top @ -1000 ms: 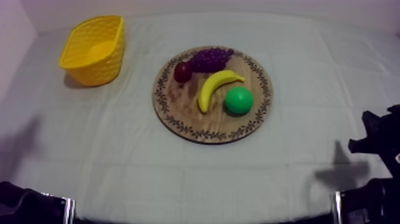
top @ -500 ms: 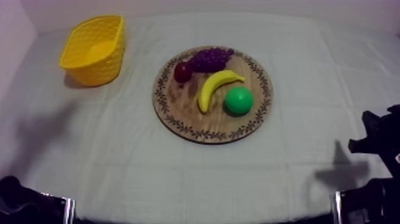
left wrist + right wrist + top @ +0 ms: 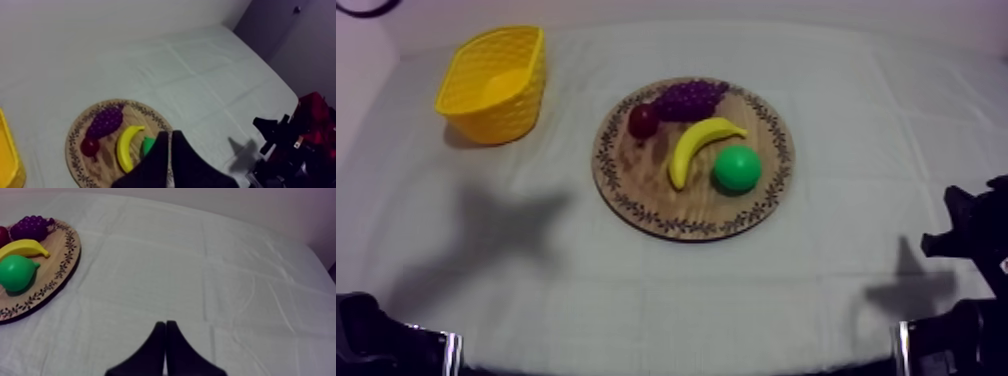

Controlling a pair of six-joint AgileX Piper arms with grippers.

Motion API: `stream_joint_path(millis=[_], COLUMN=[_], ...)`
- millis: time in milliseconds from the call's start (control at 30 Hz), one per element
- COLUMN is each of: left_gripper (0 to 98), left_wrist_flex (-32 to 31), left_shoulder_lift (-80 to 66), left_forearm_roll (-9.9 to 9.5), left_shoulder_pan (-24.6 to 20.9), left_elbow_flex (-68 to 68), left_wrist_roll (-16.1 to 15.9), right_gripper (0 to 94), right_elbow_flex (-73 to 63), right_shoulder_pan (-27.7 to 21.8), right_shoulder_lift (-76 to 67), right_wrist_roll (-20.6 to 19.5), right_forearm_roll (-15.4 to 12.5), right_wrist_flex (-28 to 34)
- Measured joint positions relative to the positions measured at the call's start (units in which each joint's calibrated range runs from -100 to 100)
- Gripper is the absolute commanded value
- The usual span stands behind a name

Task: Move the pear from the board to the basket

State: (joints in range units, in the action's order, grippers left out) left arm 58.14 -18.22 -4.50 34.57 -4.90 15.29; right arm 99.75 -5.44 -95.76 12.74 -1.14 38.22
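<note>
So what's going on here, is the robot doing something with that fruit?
Nothing is held yet. The pear lies on the board beside the banana. The left end effector, shut, hangs high over the table, aimed toward the board; the right end effector, shut, hovers over the cloth beside it. The basket looks empty.

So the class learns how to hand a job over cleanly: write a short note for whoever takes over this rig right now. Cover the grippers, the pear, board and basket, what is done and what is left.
The left gripper is shut on nothing, raised over the table and aimed toward the board.
The right gripper is shut on nothing, over the bare grey-white cloth beside the board.
The green toy pear lies untouched on the round wooden board with a patterned rim, next to the yellow banana.
The yellow basket stands apart from the board, with no fruit seen in it.
Done: nothing.
Left: open, grasp the pear, carry it to the basket, release.
</note>
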Motion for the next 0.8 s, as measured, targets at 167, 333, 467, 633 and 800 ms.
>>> stream_joint_path(millis=[167, 333, 467, 633, 800], left_gripper=[0.1, 0.1, 0.1, 0.2, 0.2], left_wrist_flex=[2.02, 3.80, 7.96, 12.76, 14.62], left_shoulder_lift=[6.74, 13.92, 20.07, 28.41, 35.58], left_forearm_roll=[0.62, 1.10, 1.98, 3.65, 4.81], left_shoulder_pan=[1.76, 2.75, 2.87, 1.99, 1.48], left_elbow_flex=[2.05, 3.75, 6.89, 12.59, 16.46], left_wrist_roll=[0.11, 0.43, -0.06, -1.12, -1.80], right_gripper=[0.3, 0.3, 0.3, 0.3, 0.3], right_elbow_flex=[0.00, 0.00, 0.00, 0.00, 0.00], right_shoulder_pan=[0.00, 0.00, 0.00, 0.00, 0.00], right_shoulder_lift=[0.00, 0.00, 0.00, 0.00, 0.00], right_wrist_roll=[0.00, 0.00, 0.00, 0.00, 0.00], right_forearm_roll=[0.00, 0.00, 0.00, 0.00, 0.00], right_wrist_flex=[0.00, 0.02, 0.02, 0.02, 0.02])
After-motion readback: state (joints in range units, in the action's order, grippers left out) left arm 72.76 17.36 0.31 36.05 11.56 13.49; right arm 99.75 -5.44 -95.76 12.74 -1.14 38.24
